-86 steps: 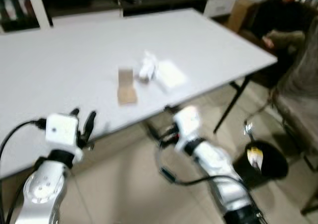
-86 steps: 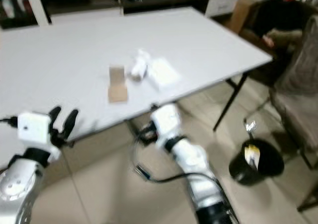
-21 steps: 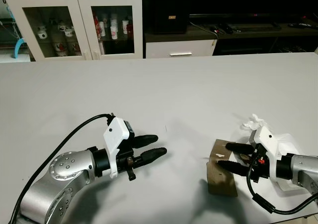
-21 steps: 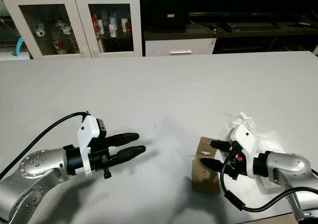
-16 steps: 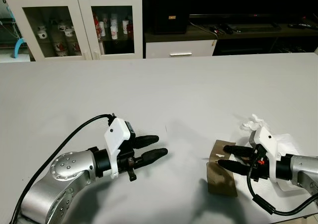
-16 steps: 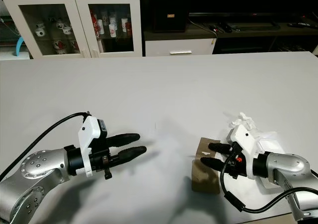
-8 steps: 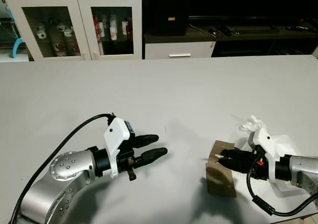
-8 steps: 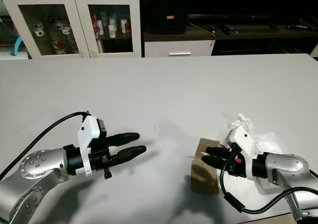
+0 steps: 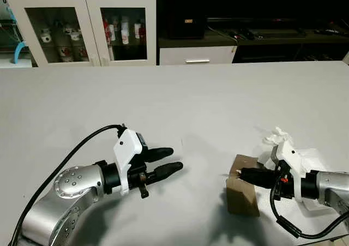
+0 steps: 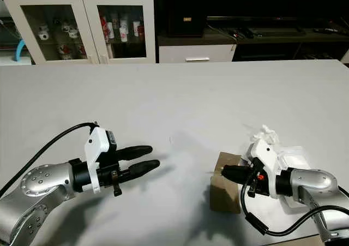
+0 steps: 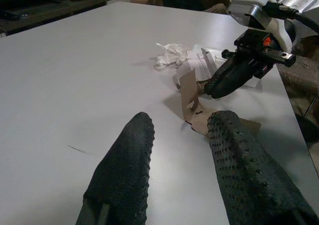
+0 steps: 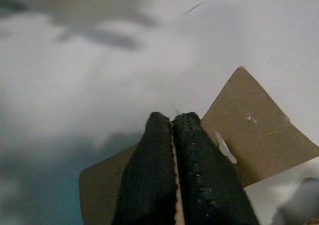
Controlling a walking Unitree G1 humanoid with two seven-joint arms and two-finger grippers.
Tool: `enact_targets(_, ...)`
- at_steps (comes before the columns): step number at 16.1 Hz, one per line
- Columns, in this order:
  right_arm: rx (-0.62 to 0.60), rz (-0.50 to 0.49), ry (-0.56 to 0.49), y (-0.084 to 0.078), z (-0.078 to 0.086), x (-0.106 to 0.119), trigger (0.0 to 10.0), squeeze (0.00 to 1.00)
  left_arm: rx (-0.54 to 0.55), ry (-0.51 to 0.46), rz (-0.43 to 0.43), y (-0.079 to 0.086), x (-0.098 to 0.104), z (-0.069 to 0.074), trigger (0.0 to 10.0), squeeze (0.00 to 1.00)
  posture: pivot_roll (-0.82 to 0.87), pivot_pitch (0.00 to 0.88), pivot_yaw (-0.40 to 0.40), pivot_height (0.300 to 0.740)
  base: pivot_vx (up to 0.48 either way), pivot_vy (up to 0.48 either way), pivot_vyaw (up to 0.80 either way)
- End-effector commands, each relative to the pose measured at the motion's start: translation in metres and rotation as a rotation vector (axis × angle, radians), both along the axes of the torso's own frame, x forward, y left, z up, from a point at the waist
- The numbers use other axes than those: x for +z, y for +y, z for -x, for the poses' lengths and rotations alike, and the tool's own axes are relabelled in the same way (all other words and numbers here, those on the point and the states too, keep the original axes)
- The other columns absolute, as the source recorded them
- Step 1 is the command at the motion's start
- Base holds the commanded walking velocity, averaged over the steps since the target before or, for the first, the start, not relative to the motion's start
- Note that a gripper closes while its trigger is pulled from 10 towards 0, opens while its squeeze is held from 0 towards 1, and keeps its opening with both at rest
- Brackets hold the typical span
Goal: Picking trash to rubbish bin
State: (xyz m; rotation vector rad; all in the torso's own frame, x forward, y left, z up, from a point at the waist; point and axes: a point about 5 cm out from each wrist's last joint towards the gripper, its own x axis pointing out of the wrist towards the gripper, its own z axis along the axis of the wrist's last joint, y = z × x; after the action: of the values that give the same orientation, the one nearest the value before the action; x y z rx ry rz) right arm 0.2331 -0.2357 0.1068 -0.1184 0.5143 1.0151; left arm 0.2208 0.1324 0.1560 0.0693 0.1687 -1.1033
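Note:
A brown cardboard piece [image 9: 241, 196] lies near the front right of the white table [image 9: 163, 99], one flap raised. My right gripper [image 9: 243, 174] is shut on that flap; in the right wrist view the fingertips [image 12: 185, 122] pinch the cardboard [image 12: 254, 130] edge. Just behind it lie a crumpled white tissue [image 9: 277, 136] and a white paper packet [image 9: 311, 157]. My left gripper [image 9: 174, 159] hovers open low over the table to the left, nothing between its fingers. The left wrist view shows the cardboard [image 11: 189, 98], tissue [image 11: 169, 55] and right gripper [image 11: 219, 83].
A white glass-door cabinet [image 9: 82, 28] with small bottles and a dark TV stand [image 9: 256, 33] stand beyond the table's far edge. The table's front edge runs close beneath both arms.
The right gripper's fingers have shut on the cardboard. The left gripper has moved sideways. Since 5.3 s ago the camera has swung round.

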Motion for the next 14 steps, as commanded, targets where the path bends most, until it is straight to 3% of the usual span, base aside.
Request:
enact_targets(1, 0.013, -0.016, -0.010, 0.001, -0.001, 0.004, 0.0, 0.00, -0.012, -0.013, -0.012, -0.001, 0.001, 0.001, 10.0, 0.00, -0.02, 0.000, -0.042, 0.740, 0.000, 0.000, 0.00)
enact_targets(3, -0.060, -0.009, -0.102, -0.002, -0.012, 0.010, 0.0, 0.00, -0.011, -0.018, -0.016, -0.001, 0.001, 0.000, 10.0, 0.00, -0.02, 0.000, -0.040, 0.740, 0.000, 0.000, 0.00)
enact_targets(4, -0.139, -0.023, -0.152, -0.006, -0.022, 0.014, 5.7, 1.00, -0.011, -0.020, -0.016, -0.001, 0.001, -0.001, 10.0, 0.00, -0.02, 0.000, -0.037, 0.740, 0.000, 0.000, 0.00)
enact_targets(5, -0.187, -0.049, -0.164, -0.009, -0.027, 0.018, 8.9, 1.00, -0.011, -0.021, -0.017, -0.001, 0.001, -0.001, 10.0, 0.00, -0.02, 0.000, -0.037, 0.740, 0.000, 0.000, 0.00)
enact_targets(6, -0.188, -0.084, -0.164, -0.010, -0.029, 0.021, 10.0, 1.00, -0.013, -0.022, -0.018, -0.001, 0.001, -0.002, 10.0, 0.00, -0.02, 0.000, -0.036, 0.740, 0.000, 0.000, 0.00)
enact_targets(9, -0.212, -0.100, -0.196, -0.014, -0.037, 0.025, 10.0, 1.00, -0.020, -0.023, -0.014, -0.003, 0.001, -0.003, 10.0, 0.00, -0.03, 0.000, -0.027, 0.740, 0.000, 0.000, 0.00)
enact_targets(14, -0.119, -0.175, -0.040, -0.015, -0.024, 0.018, 10.0, 1.00, -0.027, -0.020, -0.012, -0.003, 0.000, -0.003, 10.0, 0.00, -0.03, 0.000, -0.021, 0.740, 0.000, 0.000, 0.00)
